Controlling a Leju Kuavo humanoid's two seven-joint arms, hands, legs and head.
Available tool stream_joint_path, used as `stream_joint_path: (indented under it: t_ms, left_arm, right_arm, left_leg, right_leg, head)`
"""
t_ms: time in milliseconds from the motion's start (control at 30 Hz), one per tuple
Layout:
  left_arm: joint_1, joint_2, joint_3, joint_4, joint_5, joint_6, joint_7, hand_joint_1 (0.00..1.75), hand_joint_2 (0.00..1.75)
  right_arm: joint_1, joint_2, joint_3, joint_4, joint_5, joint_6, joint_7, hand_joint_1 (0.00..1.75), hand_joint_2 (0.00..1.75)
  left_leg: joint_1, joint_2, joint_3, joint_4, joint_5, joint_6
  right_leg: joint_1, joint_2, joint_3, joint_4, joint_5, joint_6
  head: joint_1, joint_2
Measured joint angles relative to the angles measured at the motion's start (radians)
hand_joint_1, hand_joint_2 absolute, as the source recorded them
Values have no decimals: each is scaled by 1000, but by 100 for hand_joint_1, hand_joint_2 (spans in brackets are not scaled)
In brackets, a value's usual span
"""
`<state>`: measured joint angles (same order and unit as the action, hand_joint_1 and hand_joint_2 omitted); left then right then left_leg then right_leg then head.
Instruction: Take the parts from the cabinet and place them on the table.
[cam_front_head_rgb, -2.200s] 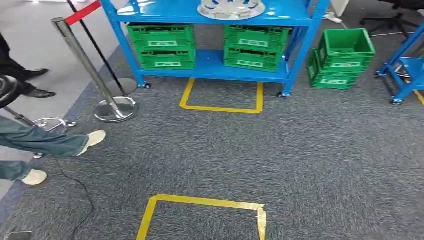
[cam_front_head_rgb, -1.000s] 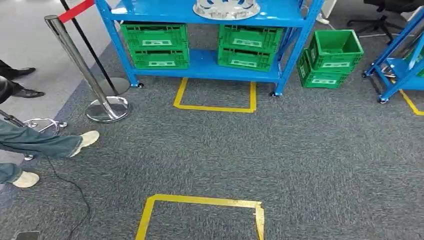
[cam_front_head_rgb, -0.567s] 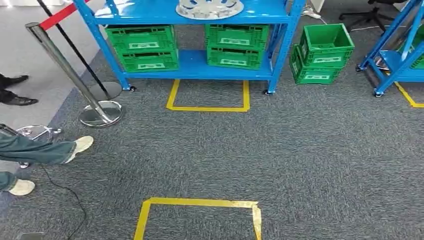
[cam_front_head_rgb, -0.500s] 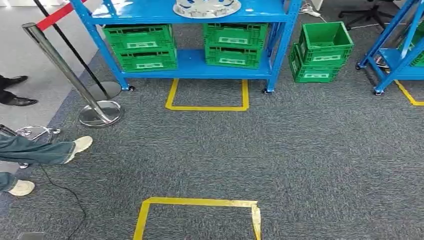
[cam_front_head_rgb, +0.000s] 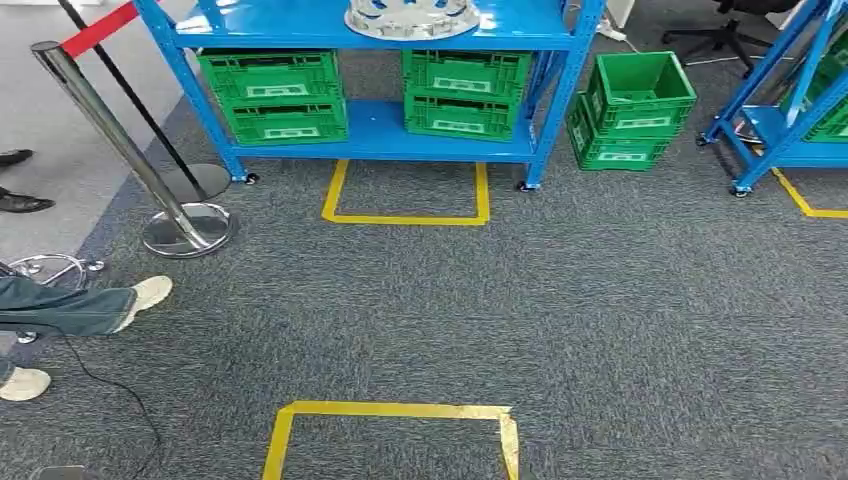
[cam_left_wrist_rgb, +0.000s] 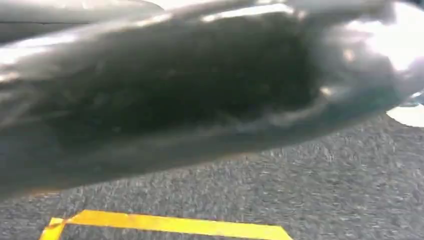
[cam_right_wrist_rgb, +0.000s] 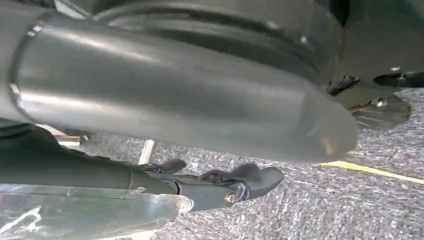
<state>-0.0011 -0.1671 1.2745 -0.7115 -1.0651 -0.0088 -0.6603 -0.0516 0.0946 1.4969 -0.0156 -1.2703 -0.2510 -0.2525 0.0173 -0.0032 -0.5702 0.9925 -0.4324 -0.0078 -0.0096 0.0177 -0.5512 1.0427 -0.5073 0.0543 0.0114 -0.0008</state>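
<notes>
Head view, looking down at grey carpet (cam_front_head_rgb: 600, 320) across most of the floor. At the far edge, a blue cabinet (cam_front_head_rgb: 556, 90) on small casters, with a second blue rack (cam_front_head_rgb: 770, 120) off to its right. On the cabinet's upper shelf, the task's thing: a round silver part (cam_front_head_rgb: 412, 17), lying flat near the middle, partly cut off by the picture edge. On the lower shelf, two stacks of green crates side by side, the left stack (cam_front_head_rgb: 272, 95) and the right stack (cam_front_head_rgb: 465, 92), contents hidden behind their slatted walls. Just right of the cabinet, on the carpet, two more floor crates (cam_front_head_rgb: 630, 120), one on the other, the upper one open-topped with only its green inner walls visible. Left of the cabinet, a chrome stanchion (cam_front_head_rgb: 120, 150) with a red belt (cam_front_head_rgb: 98, 27), leaning across the view. Two yellow tape squares on the carpet: the far square (cam_front_head_rgb: 405, 215) right before the cabinet, the near square (cam_front_head_rgb: 390, 410) well apart from it. At the left edge, a person's trouser leg and pale shoe (cam_front_head_rgb: 80, 305), plus a thin black cable (cam_front_head_rgb: 110, 390). Left hand (cam_left_wrist_rgb: 175, 90) a dark blur, right hand (cam_right_wrist_rgb: 165, 100) a grey close-up mass; cannot tell whether either is open, closed or holding anything.
</notes>
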Motion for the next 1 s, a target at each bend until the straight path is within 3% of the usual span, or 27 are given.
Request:
stream_joint_path:
  t_ms: [33,100,133,167,200,233,300,367,467,533,600,633,667,700,733,800,833,867,900,1000]
  left_arm:
    - [-1,0,0,0,0,1,-1,0,0]
    - [-1,-2,0,0,-3,2,-1,0,0]
    - [-1,-2,2,0,-3,3,-1,0,0]
    - [-1,-3,5,0,-6,4,-1,0,0]
    - [0,-5,8,0,-8,5,-1,0,0]
    - [1,-7,10,0,-14,6,-1,0,0]
    - [0,-11,15,0,-19,6,-4,0,0]
    - [-1,-11,18,0,-21,7,-5,0,0]
    - [-3,-14,19,0,-23,8,-7,0,0]
    - [-5,-14,19,0,-23,8,-7,0,0]
    - [-6,-13,20,0,-23,8,-7,0,0]
    - [-5,-13,21,0,-23,8,-7,0,0]
    - [-3,-15,23,0,-24,8,-7,0,0]
    - [-3,-15,23,0,-24,8,-7,0,0]
    - [-3,-14,24,0,-24,8,-8,0,0]
    - [-4,-13,24,0,-25,8,-8,0,0]
    - [-3,-13,24,0,-26,8,-8,0,0]
    - [-5,-13,25,0,-27,8,-8,0,0]
    - [-8,-13,25,0,-27,8,-8,0,0]
    - [-7,-14,25,0,-31,8,-10,0,0]
  right_arm:
    - [-1,0,0,0,0,0,0,0,0]
    - [0,0,0,1,-1,0,0,0,0]
    - [1,0,0,2,-1,0,1,0,0]
    - [3,0,0,2,-2,0,1,0,0]
    - [3,0,0,2,-3,0,2,0,0]
    - [3,0,0,2,-5,0,2,0,0]
    - [2,0,0,3,-5,0,2,0,0]
    - [-1,0,0,3,-5,0,2,0,0]
    - [3,0,0,3,-5,0,2,0,0]
    - [2,0,0,3,-5,0,1,0,0]
    - [0,0,0,3,-5,-1,2,0,0]
    - [0,0,0,3,-5,-1,2,0,0]
    - [2,0,0,3,-5,0,2,0,0]
    - [3,0,0,3,-5,0,2,0,0]
    - [4,0,0,3,-5,0,2,0,0]
    - [3,0,0,3,-6,0,2,0,0]
    - [3,0,0,3,-6,0,2,0,0]
    - [1,0,0,4,-6,0,2,0,0]
    - [0,0,0,4,-6,0,2,0,0]
    - [1,0,0,5,-8,0,1,0,0]
  left_leg:
    - [0,1,2,0,-3,6]
    - [-5,3,7,1,-9,15]
    - [-7,3,10,1,-12,17]
    - [-8,3,14,1,-16,17]
    - [-9,2,21,1,-22,17]
    - [-9,2,31,1,-28,15]
    - [-8,1,52,1,-42,8]
    - [-15,0,55,4,-54,-5]
    - [-11,1,63,-8,-54,-16]
    - [-10,1,62,9,-66,-27]
    - [-9,1,-2,124,-115,-34]
    - [-8,2,-75,243,-156,-37]
    - [-8,2,-111,295,-165,-38]
    - [-7,2,-138,313,-147,-38]
    - [-7,2,-135,284,-107,-38]
    - [-7,2,-79,131,8,-35]
    - [-5,2,-53,61,45,-35]
    - [-8,1,-35,29,22,-35]
    - [-8,-1,-31,25,14,-23]
    - [-6,-5,-19,18,4,-1]
  right_leg:
    - [1,-7,-27,54,-32,2]
    - [0,-9,-118,225,-108,6]
    - [0,-9,-155,283,-121,6]
    - [0,-9,-172,299,-110,5]
    - [1,-9,-164,266,-71,4]
    - [1,-10,-137,199,-24,2]
    - [0,-13,-55,23,70,-2]
    - [3,-11,-33,-5,58,-13]
    - [10,-8,-36,-5,52,-27]
    - [1,-7,-23,-14,53,-37]
    - [0,-8,-14,-15,44,-50]
    - [0,-8,-7,-15,36,-53]
    - [1,-8,-2,-15,31,-53]
    - [0,-6,7,-15,24,-53]
    - [0,-5,17,-15,16,-51]
    - [-4,-1,42,-15,-1,-42]
    - [-5,-1,45,-16,-9,-36]
    - [4,1,45,-13,-25,-25]
    - [4,2,48,-19,-27,-20]
    - [3,0,77,-24,-26,-2]
  head:
    - [7,0]
    - [9,0]
    - [9,0]
    - [9,0]
    - [9,0]
    - [9,0]
    - [10,0]
    - [8,0]
    - [8,0]
    - [7,0]
    - [2,0]
    - [3,0]
    - [2,0]
    - [2,0]
    - [2,0]
    - [3,0]
    - [1,0]
    - [-3,0]
    - [-4,0]
    - [4,0]
